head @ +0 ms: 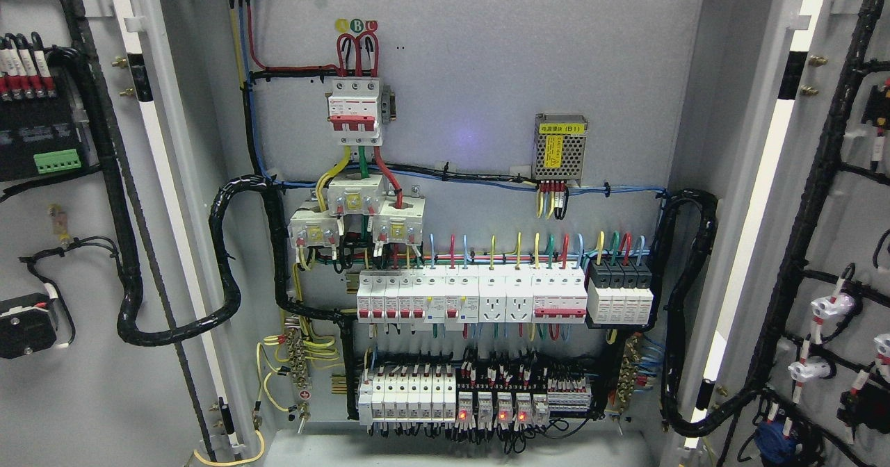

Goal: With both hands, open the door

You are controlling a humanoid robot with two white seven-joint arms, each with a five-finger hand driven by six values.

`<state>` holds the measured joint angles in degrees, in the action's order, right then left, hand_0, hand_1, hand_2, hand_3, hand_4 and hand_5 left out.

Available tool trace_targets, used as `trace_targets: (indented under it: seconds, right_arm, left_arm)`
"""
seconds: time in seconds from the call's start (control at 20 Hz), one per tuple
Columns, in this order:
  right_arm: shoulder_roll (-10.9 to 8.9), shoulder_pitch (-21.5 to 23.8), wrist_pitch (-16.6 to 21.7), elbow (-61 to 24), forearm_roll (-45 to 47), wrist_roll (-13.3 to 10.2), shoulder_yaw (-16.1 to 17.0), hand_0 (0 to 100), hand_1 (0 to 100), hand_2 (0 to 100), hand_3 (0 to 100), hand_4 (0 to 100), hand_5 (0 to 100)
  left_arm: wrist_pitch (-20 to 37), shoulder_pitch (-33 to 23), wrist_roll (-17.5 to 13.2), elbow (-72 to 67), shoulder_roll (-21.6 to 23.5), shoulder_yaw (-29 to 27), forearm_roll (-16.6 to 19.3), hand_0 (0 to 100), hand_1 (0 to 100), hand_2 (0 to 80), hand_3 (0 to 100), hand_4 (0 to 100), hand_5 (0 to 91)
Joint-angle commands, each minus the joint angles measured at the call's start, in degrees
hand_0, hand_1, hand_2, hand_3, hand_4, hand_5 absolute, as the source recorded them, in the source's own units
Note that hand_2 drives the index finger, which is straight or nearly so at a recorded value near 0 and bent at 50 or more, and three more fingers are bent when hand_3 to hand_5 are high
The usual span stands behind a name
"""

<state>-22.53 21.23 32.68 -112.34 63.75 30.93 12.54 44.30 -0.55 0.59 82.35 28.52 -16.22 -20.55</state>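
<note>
An electrical cabinet fills the head view with both doors swung wide. The left door (83, 397) shows its inner face, with black cable looms and a green terminal block (57, 160). On the right door (845, 244), the inner face carries black looms and white connectors. Between the doors lies the grey back panel (487, 92). Neither of my hands nor either arm shows anywhere in the picture.
A red-and-white main breaker (355, 110) sits at the panel's upper middle, a perforated power supply (560, 146) to its right. Rows of white breakers (473, 299) and relays with red lights (490, 406) run below. Thick black cable bundles (229, 258) loop to each door.
</note>
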Motion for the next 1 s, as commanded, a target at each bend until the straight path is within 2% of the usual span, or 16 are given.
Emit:
trace_targets:
  seconds: [0.0,0.1,0.3,0.45,0.6,0.65,0.8,0.9,0.95]
  right_arm:
    - [-2.16,0.31,-0.07,-0.52,-2.04,0.01,-16.20,0,0,0,0,0,0]
    - [-1.64,0.48,-0.07,1.50,-6.60,0.01,-20.78,0,0,0,0,0,0]
    - [-0.15,1.54,-0.07,7.29,-14.70,0.01,-28.52,0,0,0,0,0,0]
    - [0.56,2.07,-0.07,13.09,-17.69,0.10,-32.56,0,0,0,0,0,0]
    - [2.49,2.07,-0.07,21.25,-20.85,0.10,-36.26,0,0,0,0,0,0]
    - [3.62,1.98,-0.07,25.11,-22.17,0.10,-37.31,0,0,0,0,0,0]
    - [8.80,1.36,-0.07,40.83,-27.17,0.10,-38.73,0,0,0,0,0,0]
    - [13.54,0.14,0.01,51.29,-29.82,0.10,-38.12,0,0,0,0,0,0]
    - [15.57,-0.13,0.01,56.30,-30.26,0.10,-37.85,0,0,0,0,0,0]
  left_arm:
    - [53.08,-5.24,-0.32,7.74,-0.83,19.97,1.21,0,0,0.0,0,0,0.0]
    - [53.00,-7.53,-0.50,6.34,-3.89,24.63,2.61,0,0,0.0,0,0,0.0]
    - [53.00,-6.66,-0.50,-8.38,-12.68,32.38,10.07,0,0,0.0,0,0,0.0]
    - [53.00,-5.34,-0.50,-26.03,-20.06,34.50,14.56,0,0,0.0,0,0,0.0]
    - [52.82,-3.59,-0.50,-46.77,-26.04,34.50,15.54,0,0,0.0,0,0,0.0]
    - [52.73,-2.28,-0.50,-54.32,-27.80,34.42,15.54,0,0,0.0,0,0,0.0]
    - [51.07,3.00,-0.50,-78.58,-32.37,33.89,15.28,0,0,0.0,0,0,0.0]
    - [44.86,4.94,-0.50,-90.04,-34.22,33.71,15.19,0,0,0.0,0,0,0.0]
    - [39.60,5.29,-0.50,-92.69,-34.93,33.62,15.01,0,0,0.0,0,0,0.0]
